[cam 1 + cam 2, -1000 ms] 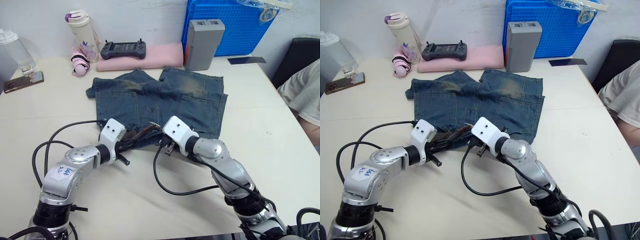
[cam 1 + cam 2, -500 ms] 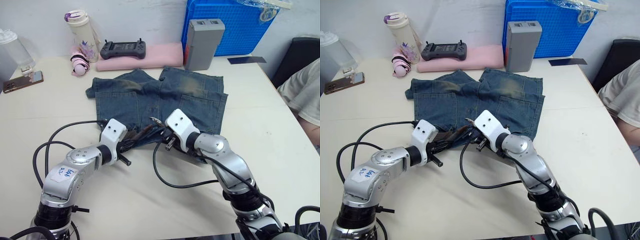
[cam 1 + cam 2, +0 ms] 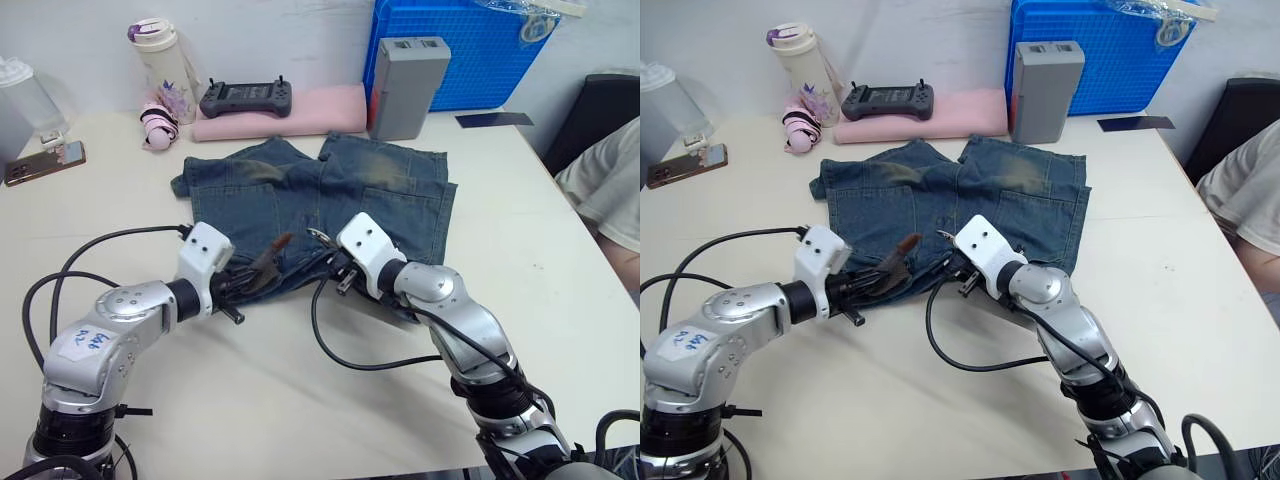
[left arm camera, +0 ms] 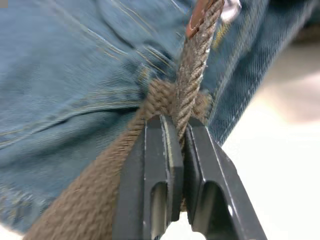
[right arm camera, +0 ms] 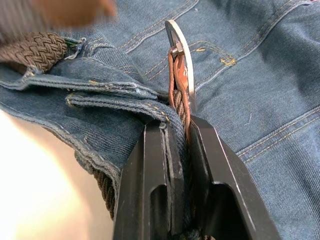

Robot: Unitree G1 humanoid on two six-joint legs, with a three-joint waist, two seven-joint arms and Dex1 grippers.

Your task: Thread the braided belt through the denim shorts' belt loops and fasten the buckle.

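At the shorts' near waistband, threading looks done, buckling not.
My left jaws clamp the braided belt; right jaws clamp its buckle at six o'clock on the denim shorts.

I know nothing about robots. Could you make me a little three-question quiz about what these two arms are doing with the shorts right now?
1. True or false: the left gripper is shut on the braided belt.
2. What does the right gripper pinch? A) the pink pad B) the belt's buckle end C) the phone
3. Fill in: the denim shorts lie flat on the ____.

Key: 1 true; 2 B; 3 table.
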